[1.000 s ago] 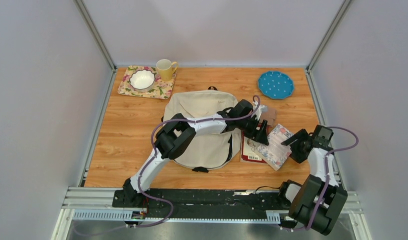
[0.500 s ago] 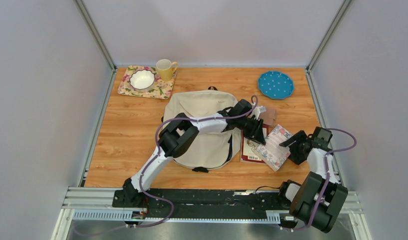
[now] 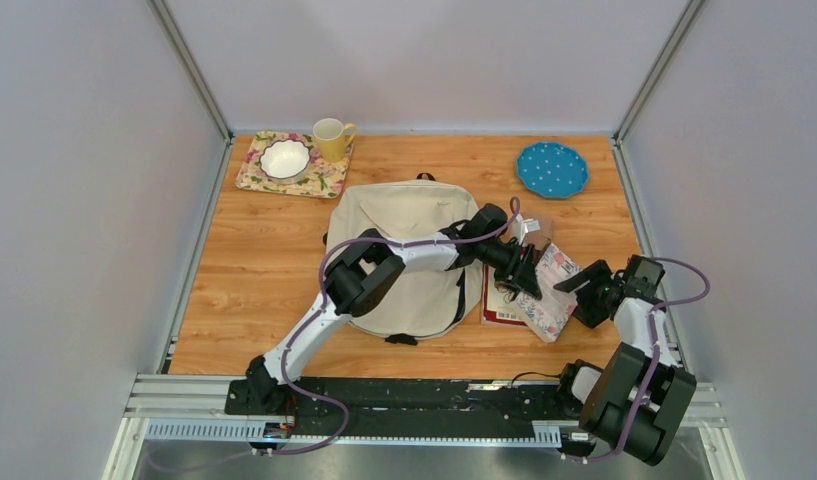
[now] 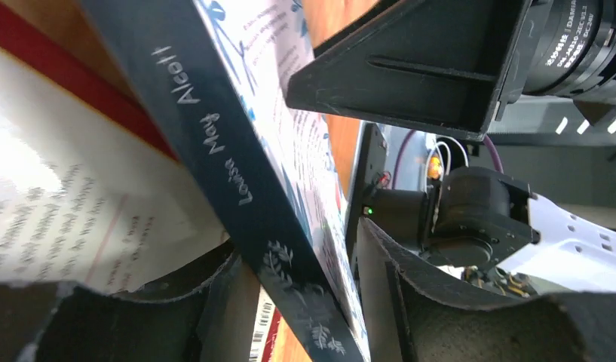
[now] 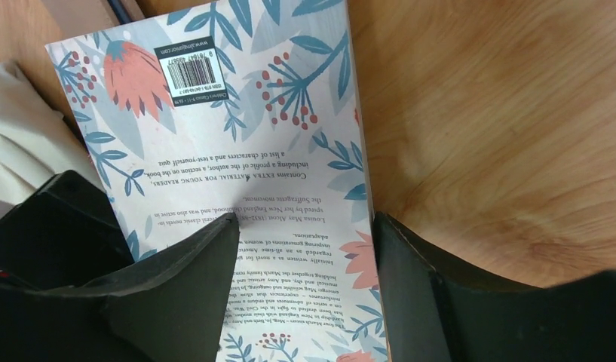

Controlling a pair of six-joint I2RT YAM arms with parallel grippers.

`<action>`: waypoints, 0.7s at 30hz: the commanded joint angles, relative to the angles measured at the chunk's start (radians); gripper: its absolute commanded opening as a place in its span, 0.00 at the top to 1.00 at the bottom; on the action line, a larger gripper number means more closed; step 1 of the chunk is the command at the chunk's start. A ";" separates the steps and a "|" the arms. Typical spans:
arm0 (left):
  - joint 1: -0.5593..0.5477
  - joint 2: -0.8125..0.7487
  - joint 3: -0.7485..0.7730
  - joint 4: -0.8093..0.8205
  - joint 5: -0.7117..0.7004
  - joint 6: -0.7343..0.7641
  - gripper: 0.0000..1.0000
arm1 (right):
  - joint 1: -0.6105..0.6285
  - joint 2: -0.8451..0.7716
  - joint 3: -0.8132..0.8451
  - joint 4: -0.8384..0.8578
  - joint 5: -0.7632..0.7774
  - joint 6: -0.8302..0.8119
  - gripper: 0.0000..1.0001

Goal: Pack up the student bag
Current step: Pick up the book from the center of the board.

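The cream student bag (image 3: 399,235) lies flat in the middle of the table. To its right, a floral-covered book (image 3: 552,295) lies partly over a red-edged book (image 3: 496,308). My left arm reaches across the bag, and my left gripper (image 3: 527,278) is closing on the floral book's dark blue spine (image 4: 237,173), which passes tilted between its fingers (image 4: 410,302). My right gripper (image 3: 577,290) is open and hovers over the book's back cover (image 5: 237,128). One finger (image 5: 184,294) is over the cover and the other is past the book's edge, over bare wood.
A floral tray (image 3: 319,180) with a white bowl (image 3: 284,158) and a yellow mug (image 3: 331,138) stands at the back left. A blue dotted plate (image 3: 552,169) is at the back right. A brown card (image 3: 540,228) lies behind the books.
My left gripper has slid nearer and rightward along the floral book, whose left edge now looks raised. My right gripper has edged left toward the book.
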 commanded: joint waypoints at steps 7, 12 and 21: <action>-0.046 -0.023 0.046 0.044 0.054 0.008 0.80 | 0.015 -0.042 -0.007 0.017 -0.123 0.039 0.32; -0.038 -0.085 0.025 -0.077 -0.014 0.106 1.00 | 0.013 -0.067 0.031 -0.032 -0.099 0.024 0.28; 0.000 -0.372 -0.141 -0.172 -0.204 0.281 1.00 | 0.013 -0.231 0.152 -0.175 -0.056 0.027 0.18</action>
